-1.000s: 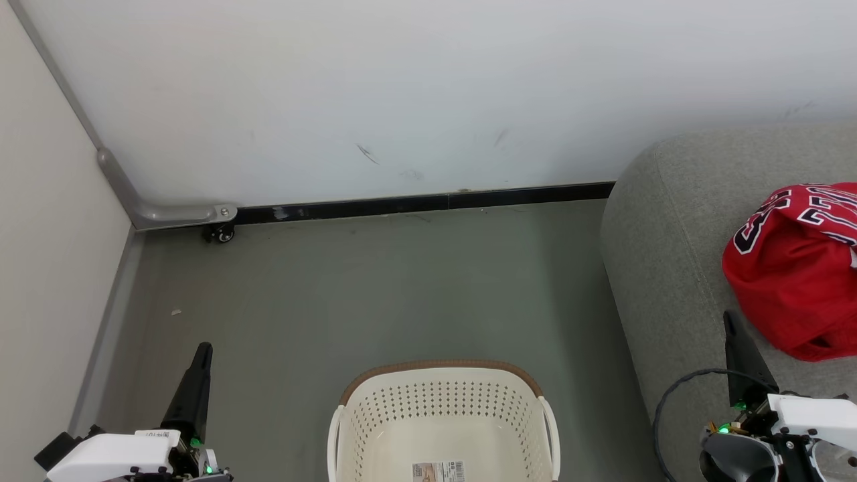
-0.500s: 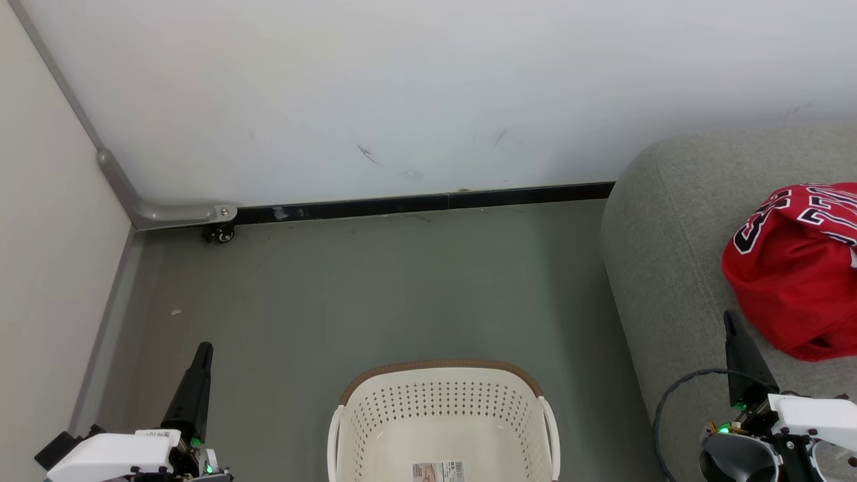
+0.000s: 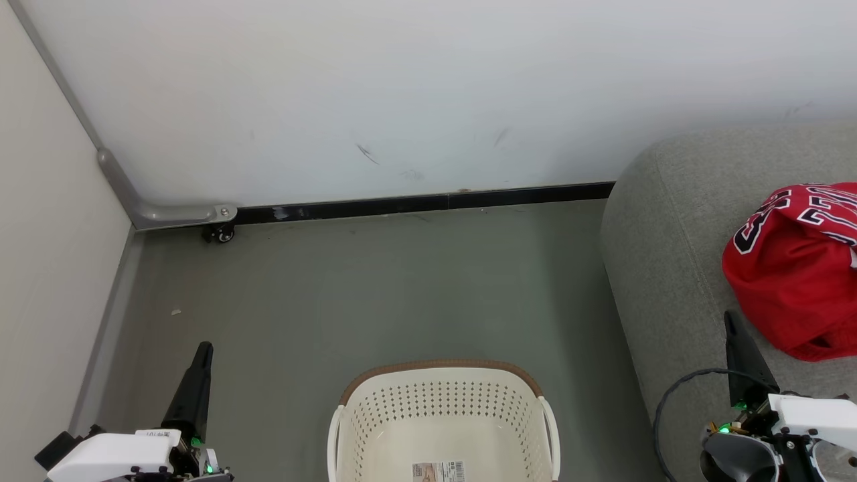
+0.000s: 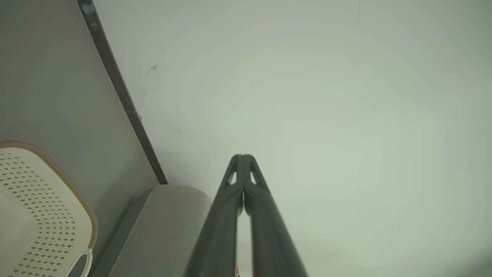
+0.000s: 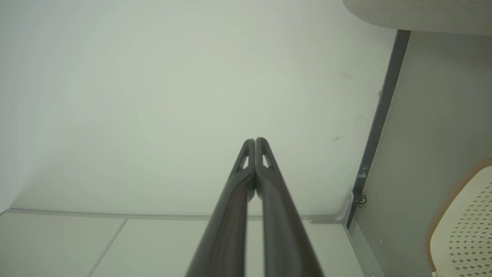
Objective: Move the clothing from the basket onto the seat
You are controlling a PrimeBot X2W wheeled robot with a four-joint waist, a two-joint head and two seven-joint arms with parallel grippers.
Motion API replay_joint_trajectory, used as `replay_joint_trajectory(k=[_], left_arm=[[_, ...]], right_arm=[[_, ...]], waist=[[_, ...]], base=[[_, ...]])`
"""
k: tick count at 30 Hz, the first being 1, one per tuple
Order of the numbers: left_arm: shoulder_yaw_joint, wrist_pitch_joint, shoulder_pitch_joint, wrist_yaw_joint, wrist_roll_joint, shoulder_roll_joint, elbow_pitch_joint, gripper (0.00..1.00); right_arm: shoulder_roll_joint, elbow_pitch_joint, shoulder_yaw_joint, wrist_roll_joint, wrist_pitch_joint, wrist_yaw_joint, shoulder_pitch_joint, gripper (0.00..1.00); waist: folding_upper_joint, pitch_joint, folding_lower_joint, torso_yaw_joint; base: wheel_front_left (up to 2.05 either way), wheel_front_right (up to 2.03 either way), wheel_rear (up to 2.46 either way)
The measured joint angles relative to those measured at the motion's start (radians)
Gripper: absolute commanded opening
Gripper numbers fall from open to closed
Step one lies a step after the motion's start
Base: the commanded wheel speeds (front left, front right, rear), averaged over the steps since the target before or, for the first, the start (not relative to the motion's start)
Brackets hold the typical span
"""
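The cream basket with a brown rim stands on the floor at the bottom centre of the head view; its inside holds no clothing and its sticker label shows. A red jersey with white-black lettering lies bunched on the grey seat at the right; the shorts are not visible. My left gripper is low left of the basket, shut and holding nothing. My right gripper is over the seat's front, just left of the jersey, shut and holding nothing. Both wrist views show the fingers pressed together: left gripper, right gripper.
A white wall with a black skirting strip runs behind the grey floor. A grey metal bracket with a small caster sits in the left corner, beside a pale side panel. The basket's rim and seat corner show at the left wrist.
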Motion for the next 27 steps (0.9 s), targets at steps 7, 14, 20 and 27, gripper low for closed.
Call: replay_joint_trajectory(k=[7,14,20,27], left_arm=[[0.0,-0.001,0.0,0.0,0.0,0.0,0.0,0.0],[-0.001,-0.001,0.0,0.0,0.0,0.0,0.0,0.0],[-0.001,-0.001,0.0,0.0,0.0,0.0,-0.001,0.0],[-0.001,-0.001,0.0,0.0,0.0,0.0,-0.001,0.0]], right_arm=[[0.0,0.0,-0.001,0.0,0.007,0.0,0.0,0.0],[0.001,0.0,-0.002,0.0,0.007,0.0,0.0,0.0],[0.001,0.001,-0.003,0.0,0.007,0.0,0.0,0.0],[0.001,0.001,-0.004,0.0,0.008,0.0,0.0,0.0]], waist=[[0.0,0.0,0.0,0.0],[0.0,0.0,0.0,0.0],[0.0,0.0,0.0,0.0],[0.0,0.0,-0.0001,0.0]], base=[[0.0,0.0,0.0],[0.0,0.0,0.0],[0.0,0.0,0.0],[0.0,0.0,0.0]])
